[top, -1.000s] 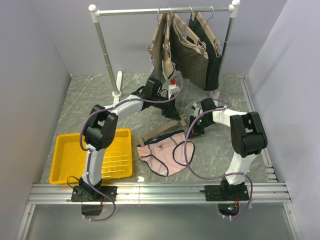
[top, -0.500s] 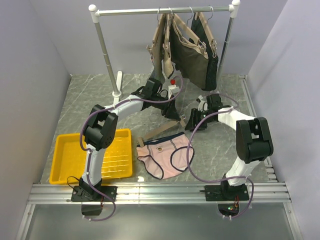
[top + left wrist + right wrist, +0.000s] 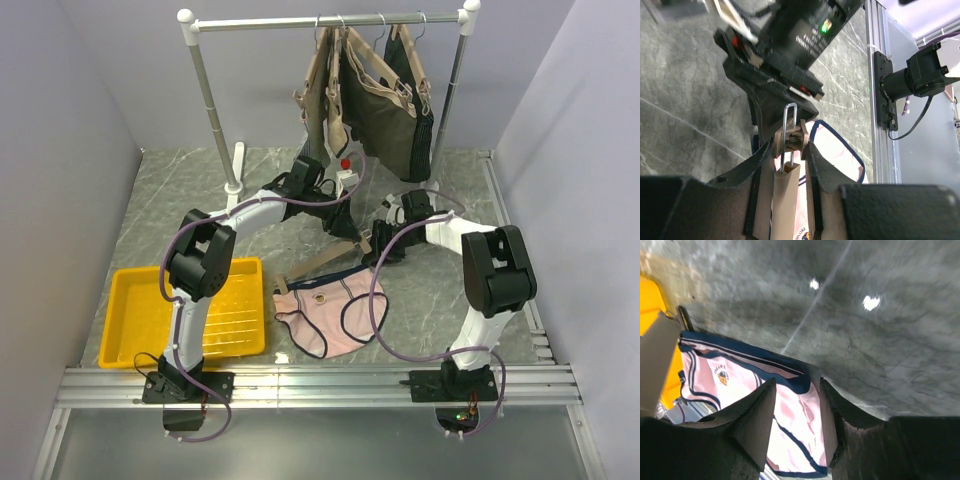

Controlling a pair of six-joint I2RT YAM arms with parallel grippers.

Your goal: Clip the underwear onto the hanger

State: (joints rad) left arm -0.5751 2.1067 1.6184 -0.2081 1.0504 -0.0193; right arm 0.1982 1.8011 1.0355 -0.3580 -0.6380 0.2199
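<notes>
The pale pink underwear (image 3: 325, 312) with navy edging lies flat on the grey table, in front of the slim tan hanger (image 3: 318, 266), which slants across its waistband. My left gripper (image 3: 345, 228) is shut on the hanger's right end; in the left wrist view the jaws (image 3: 789, 145) press on the tan bar (image 3: 786, 197) and its clip, with the underwear (image 3: 840, 160) below. My right gripper (image 3: 381, 254) hangs open just over the underwear's right waistband corner. In the right wrist view pink fabric (image 3: 740, 380) shows between the spread fingers (image 3: 797, 385), which grip nothing.
A yellow tray (image 3: 150, 300) sits at the front left. At the back stands a clothes rack (image 3: 330, 20) with dark olive and black garments (image 3: 385, 105) on tan hangers. Its left post (image 3: 235, 175) is near my left arm. A metal rail (image 3: 320, 385) runs along the near edge.
My right gripper has opened and let go of the underwear. The underwear now lies slightly further left and flatter. The left gripper kept still on the hanger.
</notes>
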